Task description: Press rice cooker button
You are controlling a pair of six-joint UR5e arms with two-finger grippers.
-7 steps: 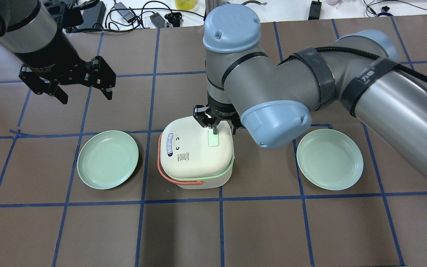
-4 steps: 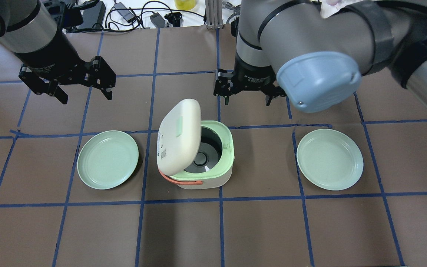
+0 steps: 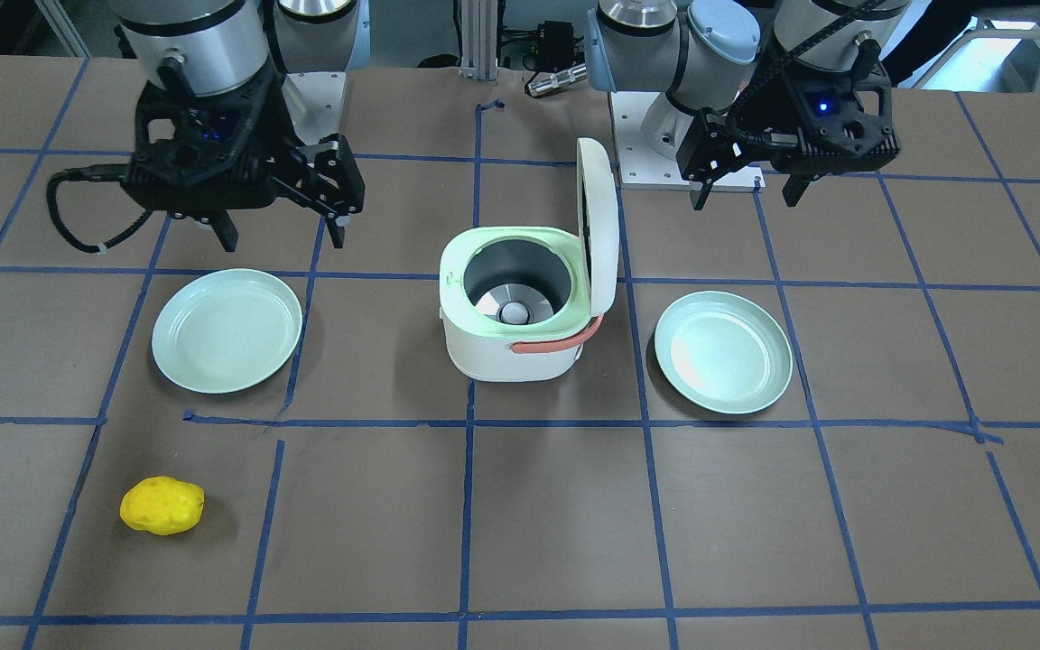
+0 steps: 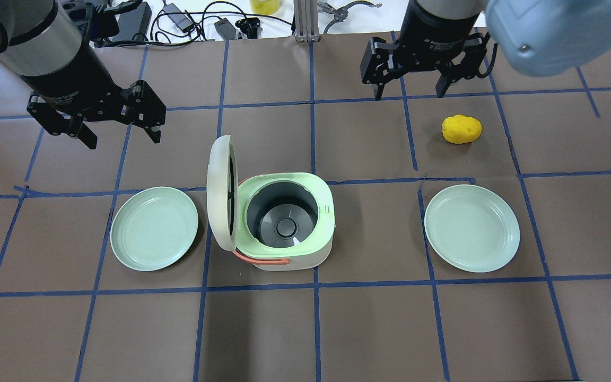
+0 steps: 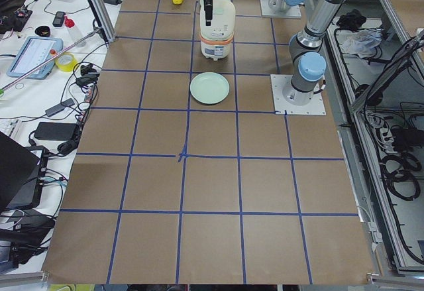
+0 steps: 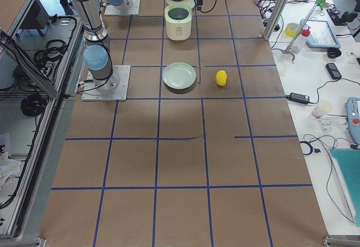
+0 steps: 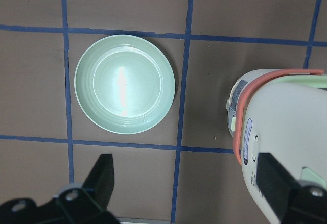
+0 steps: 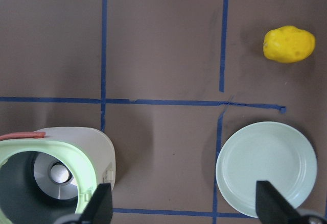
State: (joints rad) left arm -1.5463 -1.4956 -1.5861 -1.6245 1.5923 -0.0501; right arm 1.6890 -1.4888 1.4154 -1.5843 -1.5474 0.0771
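Note:
The cream and green rice cooker (image 4: pixel 289 254) stands mid-table with its lid (image 4: pixel 219 191) swung upright on its left side; the dark inner pot (image 4: pixel 282 212) shows. It also shows in the front view (image 3: pixel 506 348). The lid's outer face shows in the left wrist view (image 7: pixel 286 132), with a pale green button patch (image 7: pixel 312 176) at the frame's edge. My right gripper (image 4: pixel 409 94) is open and empty, far behind and right of the cooker. My left gripper (image 4: pixel 125 138) is open and empty, behind and left of it.
Two pale green plates flank the cooker, one to its left (image 4: pixel 154 228) and one to its right (image 4: pixel 471 228). A yellow lumpy object (image 4: pixel 462 129) lies behind the right plate, near the right gripper. Cables and tools lie along the table's back edge (image 4: pixel 189 21).
My right gripper, whose fingertip was on the lid's green button, has lifted and drawn back to the right. The lid has swung from shut to fully upright. The left arm has not moved.

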